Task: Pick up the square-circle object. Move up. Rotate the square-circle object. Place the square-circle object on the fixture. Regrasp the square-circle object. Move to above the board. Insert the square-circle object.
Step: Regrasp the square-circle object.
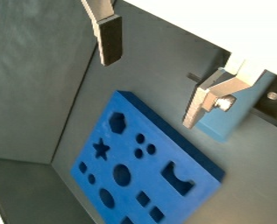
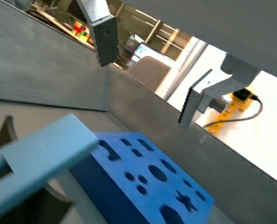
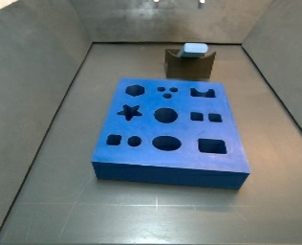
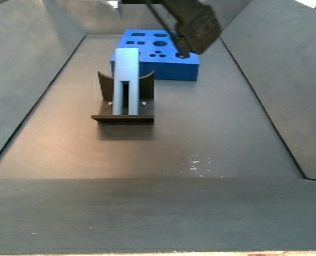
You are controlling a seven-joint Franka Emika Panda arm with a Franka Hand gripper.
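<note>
Two fingers: my flat silver plates with dark pads (image 1: pixel 110 39) stand well apart, nothing between them, so my jaws are open and empty.
Gripper: my two-finger parallel-jaw gripper (image 1: pixel 152 74) hangs high above the floor, over the ground between the slab and the bracket; in a side view only a dark part of my arm shows, above the far end of the slab.
Peg: the small light blue-grey bar-shaped square-circle object (image 4: pixel 127 78) stands upright in the notch of the fixture (image 4: pixel 122 112), a dark brown-olive bracket with raised sides; in a side view its pale top (image 3: pixel 192 50) shows just above the brown block (image 3: pixel 189 65).
Board: the large bright-blue rectangular slab with star, hexagon, round and square holes (image 3: pixel 169 132) lies flat mid-floor, apart from the fixture.
Step, as I judge it: the peg is set down and the regrasp not yet done.
Risk one: if I come down off-centre, one plate lands on the peg's top or on a raised side of the bracket and knocks the peg askew.
Risk two: closing too near the top may let the bar pivot between my pads, and it would then meet its hole tilted and jam.
Risk three: a pinch on the wrong faces would leave it turned against the hole's outline.
Unclear: which hole suits the peg I cannot tell.
</note>
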